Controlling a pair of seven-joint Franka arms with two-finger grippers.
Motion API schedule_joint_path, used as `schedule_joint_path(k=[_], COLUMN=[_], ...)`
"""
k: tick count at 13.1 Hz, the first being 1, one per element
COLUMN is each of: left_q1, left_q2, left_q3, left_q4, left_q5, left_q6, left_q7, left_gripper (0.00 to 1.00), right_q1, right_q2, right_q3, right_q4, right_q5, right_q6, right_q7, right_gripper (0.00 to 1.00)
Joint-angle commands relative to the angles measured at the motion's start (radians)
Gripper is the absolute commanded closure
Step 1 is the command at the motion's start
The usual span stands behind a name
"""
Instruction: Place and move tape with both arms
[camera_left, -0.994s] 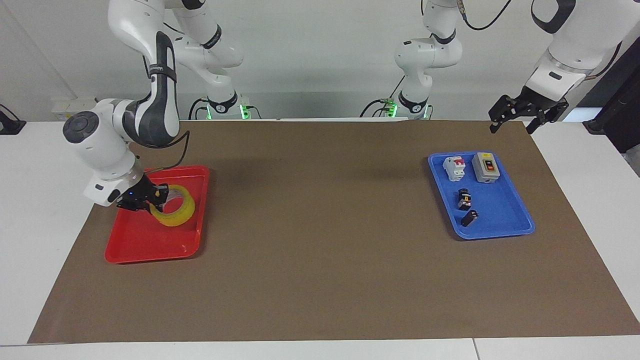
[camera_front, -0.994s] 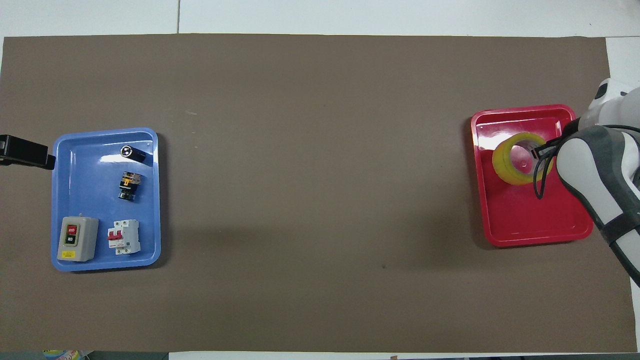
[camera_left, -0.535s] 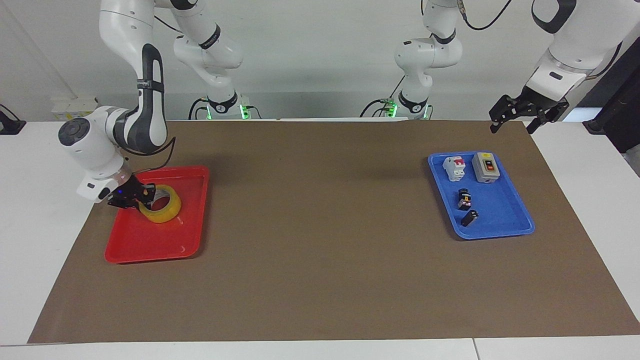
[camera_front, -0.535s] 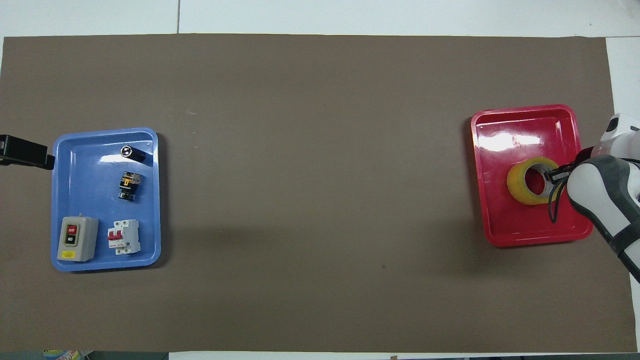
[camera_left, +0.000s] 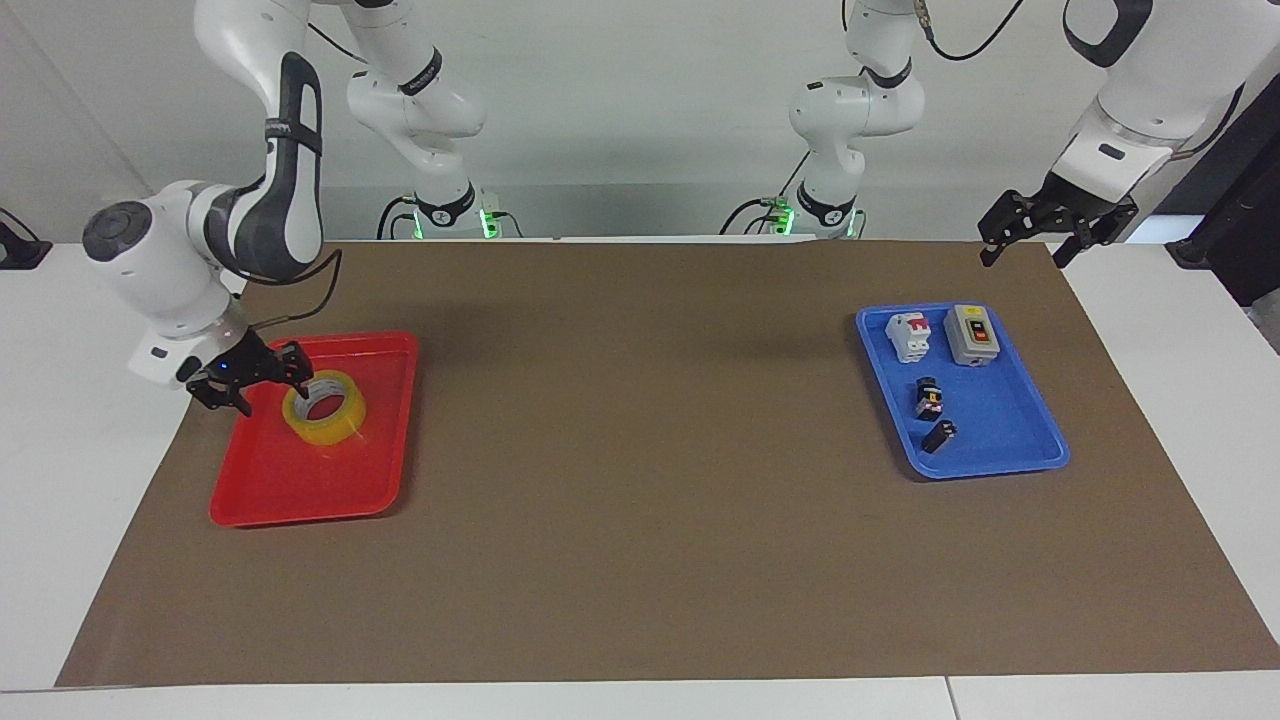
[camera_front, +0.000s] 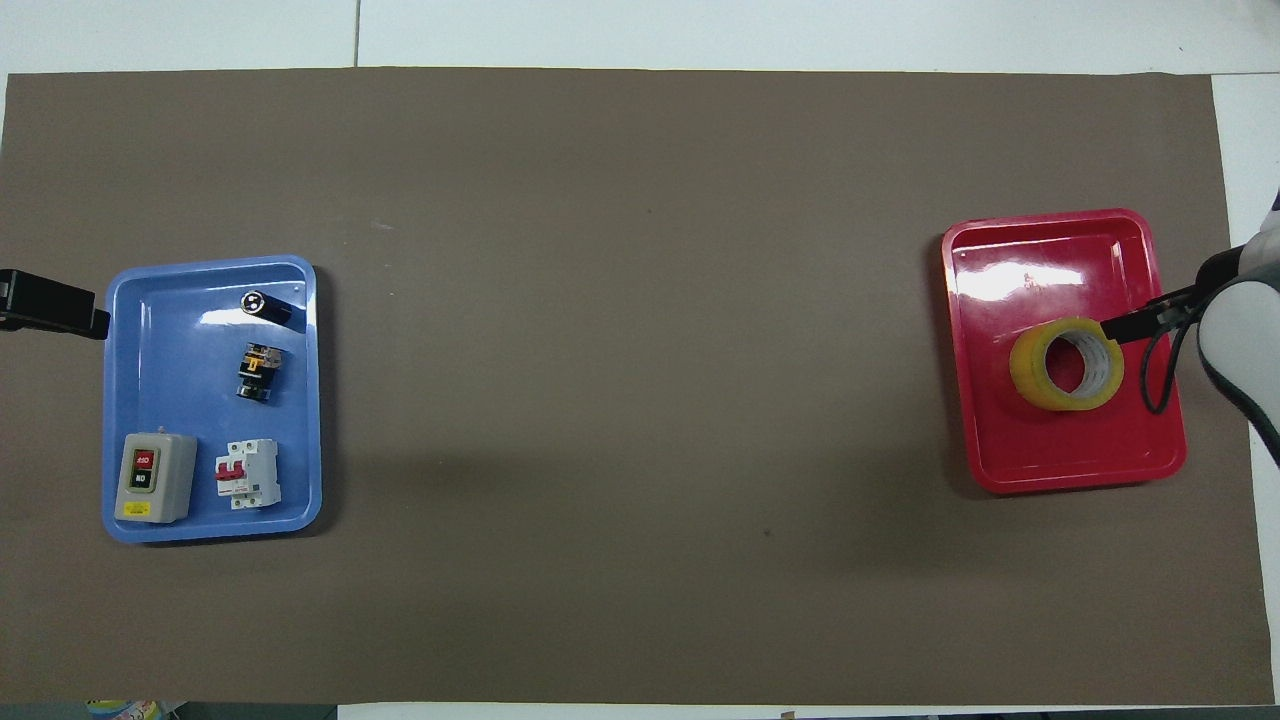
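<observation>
The tape (camera_left: 327, 431), a yellow ring with a pale core, lies flat in the red tray (camera_left: 300, 490) at the right arm's end of the table. It also shows in the overhead view (camera_front: 1026, 365) in the red tray (camera_front: 1060, 455). My right gripper (camera_left: 256, 386) is open and empty, just above the tray's edge beside the tape, with one finger (camera_front: 1128, 326) close to the roll's rim. My left gripper (camera_left: 1035, 245) hangs open and empty over the table's edge near the blue tray and waits; it shows in the overhead view (camera_front: 50, 305) too.
A blue tray (camera_left: 1000, 455) at the left arm's end holds a grey switch box (camera_left: 972, 333), a white circuit breaker (camera_left: 908, 335) and two small black parts (camera_left: 930, 398). A brown mat (camera_left: 640, 450) covers the table between the trays.
My right gripper lowered the tape flat into the red tray, opened and drew back toward the tray's edge. The left arm has not moved.
</observation>
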Motion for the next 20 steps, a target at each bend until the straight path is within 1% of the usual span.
schedule_joint_path(k=[1,2,3,5,6,7,8,9,10,11,12,13,18,20], left_q1=[-0.001,-0.001,-0.001,-0.001,-0.001,-0.001,-0.001,-0.001,-0.001,-0.001,-0.001,-0.001,-0.001,-0.001], left_q2=[-0.003,-0.003,-0.003,-0.003,-0.003,-0.003,-0.003,-0.003,-0.003,-0.003,-0.003,-0.003,-0.003,-0.003], left_q3=[0.003,0.003,0.003,0.001,0.003,0.001,0.003,0.001,0.003,0.003,0.003,0.003,0.001,0.001], left_q4=[-0.002,-0.002,-0.002,-0.002,-0.002,-0.002,-0.002,-0.002,-0.002,-0.002,-0.002,-0.002,-0.002,-0.002], left_q5=[0.013,0.013,0.013,0.013,0.013,0.013,0.013,0.013,0.013,0.013,0.013,0.013,0.013,0.013], left_q6=[-0.014,-0.013,-0.013,-0.013,-0.014,-0.013,-0.013,-0.014,-0.014,-0.014,-0.014,-0.014,-0.014,-0.014], left_q7=[-0.004,-0.004,-0.004,-0.004,-0.004,-0.004,-0.004,-0.004,-0.004,-0.004,-0.004,-0.004,-0.004,-0.004], left_gripper=[0.00,0.00,0.00,0.00,0.00,0.00,0.00,0.00,0.00,0.00,0.00,0.00,0.00,0.00], right_q1=[0.055,0.070,0.084,0.085,0.084,0.073,0.081,0.088,0.116,0.124,0.124,0.127,0.121,0.124], right_q2=[-0.005,-0.026,-0.052,-0.117,-0.126,-0.122,-0.108,-0.105,-0.106,-0.108,-0.115,-0.126,-0.095,-0.091], right_q3=[0.008,0.010,0.007,0.008,0.010,0.010,0.010,0.008,0.004,0.004,0.004,0.005,0.008,0.007], right_q4=[0.185,0.220,0.228,0.236,0.265,0.315,0.361,0.380,0.392,0.394,0.388,0.385,0.394,0.402], right_q5=[0.003,0.001,0.001,0.000,0.000,-0.005,-0.037,-0.077,-0.091,-0.082,-0.080,-0.082,-0.076,-0.039], right_q6=[-0.227,-0.272,-0.284,-0.374,-0.422,-0.488,-0.545,-0.573,-0.574,-0.571,-0.565,-0.565,-0.561,-0.562], right_q7=[0.180,0.228,0.255,0.268,0.274,0.274,0.276,0.292,0.341,0.431,0.462,0.466,0.475,0.478], right_gripper=[0.00,0.00,0.00,0.00,0.00,0.00,0.00,0.00,0.00,0.00,0.00,0.00,0.00,0.00])
